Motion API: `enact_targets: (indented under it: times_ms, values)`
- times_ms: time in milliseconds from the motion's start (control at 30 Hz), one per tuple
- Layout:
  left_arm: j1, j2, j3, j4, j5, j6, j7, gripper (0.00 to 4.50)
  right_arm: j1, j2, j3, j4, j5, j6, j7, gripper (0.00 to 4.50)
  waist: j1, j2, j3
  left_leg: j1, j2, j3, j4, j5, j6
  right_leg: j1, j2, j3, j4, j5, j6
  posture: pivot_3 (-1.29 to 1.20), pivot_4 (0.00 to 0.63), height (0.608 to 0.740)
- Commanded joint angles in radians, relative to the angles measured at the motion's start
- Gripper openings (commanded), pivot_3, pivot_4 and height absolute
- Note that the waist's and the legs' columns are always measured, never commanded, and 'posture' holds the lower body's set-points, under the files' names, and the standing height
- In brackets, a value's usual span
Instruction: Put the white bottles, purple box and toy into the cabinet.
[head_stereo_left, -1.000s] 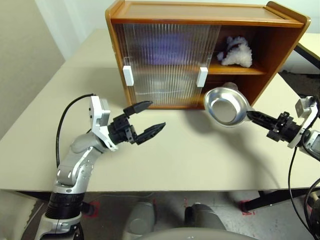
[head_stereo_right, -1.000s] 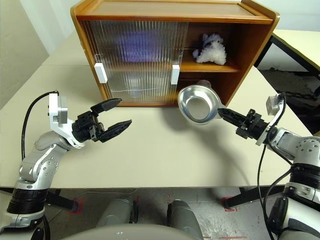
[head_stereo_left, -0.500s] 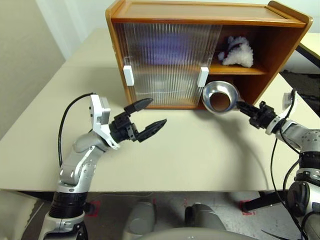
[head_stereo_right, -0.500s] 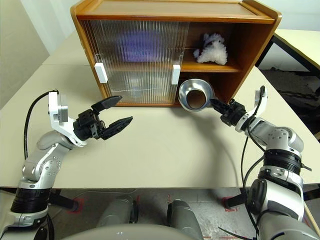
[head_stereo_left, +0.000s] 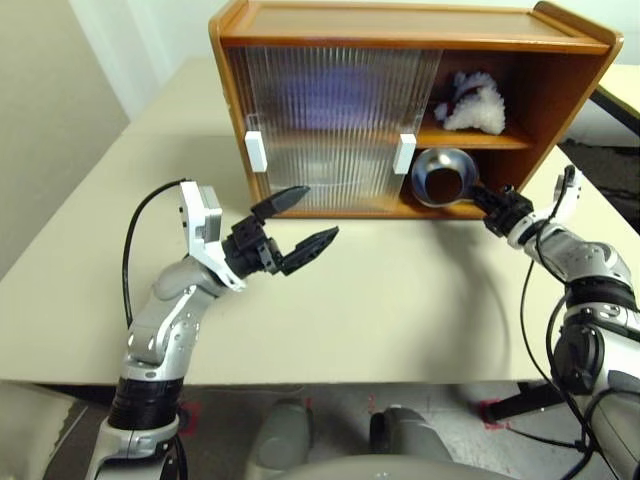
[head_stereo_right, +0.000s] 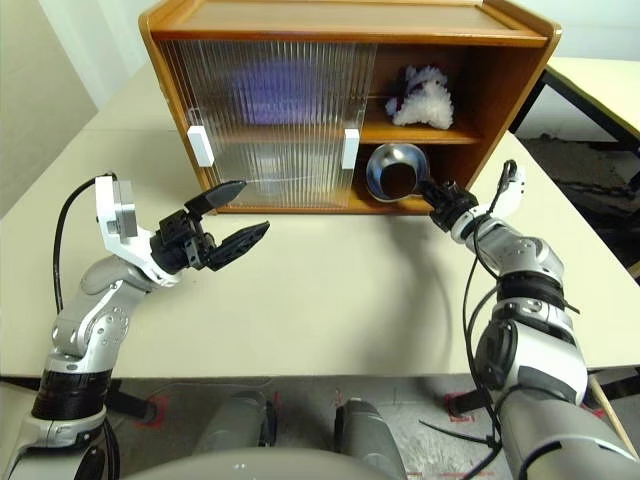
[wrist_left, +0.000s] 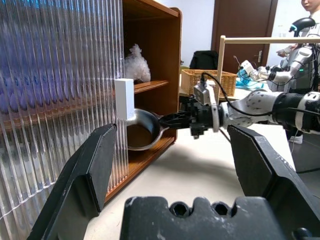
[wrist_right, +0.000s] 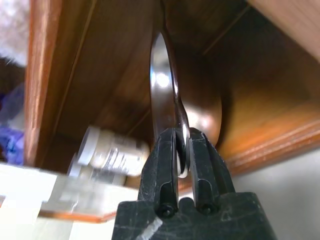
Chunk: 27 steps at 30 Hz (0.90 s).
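The cabinet (head_stereo_left: 400, 20) stands at the back of the table, its ribbed doors slid over the left side and its right side open. The toy (head_stereo_left: 470, 103) lies on the upper shelf at the right. The purple box (head_stereo_left: 330, 95) shows as a blur behind the upper door. My right gripper (head_stereo_left: 480, 197) is shut on the rim of a steel dish (head_stereo_left: 443, 178), which stands on edge inside the lower right compartment. A white bottle (wrist_right: 115, 150) stands upright deeper in that compartment. My left gripper (head_stereo_left: 320, 212) hangs open and empty over the table before the doors.
White handles (head_stereo_left: 404, 153) sit on the door edges, one next to the dish. A second table (head_stereo_left: 625, 85) stands to the right. A wicker basket (wrist_left: 207, 80), a wooden frame and another robot show beyond the table in the left wrist view.
My right gripper has carried the steel dish forward from over the table into the lower right compartment. The left gripper has stayed open and nearly still.
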<state>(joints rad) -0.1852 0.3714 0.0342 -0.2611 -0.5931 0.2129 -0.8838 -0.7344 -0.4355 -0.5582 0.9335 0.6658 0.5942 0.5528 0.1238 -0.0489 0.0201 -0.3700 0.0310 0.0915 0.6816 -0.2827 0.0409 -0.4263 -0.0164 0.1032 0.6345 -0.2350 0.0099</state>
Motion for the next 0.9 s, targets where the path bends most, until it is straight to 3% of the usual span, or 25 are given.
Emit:
enact_targets:
  times_ms: [33, 533, 567, 900]
  values:
    - [0.005, 0.005, -0.007, -0.015, 0.0, 0.0, 0.0, 4.5, -0.046, 0.005, -0.01, 0.082, -0.022, -0.085, -0.014, 0.15, 0.0, 0.0, 0.0, 0.0, 0.0, 0.0, 0.0, 0.0, 0.0, 0.0, 0.0, 0.0, 0.0, 0.0, 0.0, 0.25, 0.0, 0.74]
    - [0.012, 0.009, -0.015, -0.029, 0.008, -0.001, 0.007, 4.5, -0.128, 0.006, -0.028, 0.268, -0.049, -0.229, -0.027, 0.14, 0.0, 0.0, 0.0, 0.0, 0.0, 0.0, 0.0, 0.0, 0.0, 0.0, 0.0, 0.0, 0.0, 0.0, 0.0, 0.27, 0.0, 0.74]
    - [0.014, 0.008, -0.015, -0.03, 0.008, -0.002, 0.006, 4.5, -0.129, 0.006, -0.026, 0.268, -0.052, -0.23, -0.023, 0.88, 0.001, 0.0, 0.0, 0.0, 0.0, 0.0, 0.0, 0.0, 0.0, 0.0, 0.0, 0.0, 0.0, 0.0, 0.0, 0.27, 0.0, 0.74]
    - [0.004, 0.004, -0.02, -0.016, 0.012, -0.006, 0.004, 4.5, -0.111, -0.014, 0.02, 0.24, -0.114, -0.236, 0.045, 4.46, 0.0, 0.001, 0.0, 0.0, 0.0, 0.0, 0.0, 0.0, 0.0, 0.0, 0.0, 0.0, 0.0, 0.0, 0.0, 0.26, 0.0, 0.74]
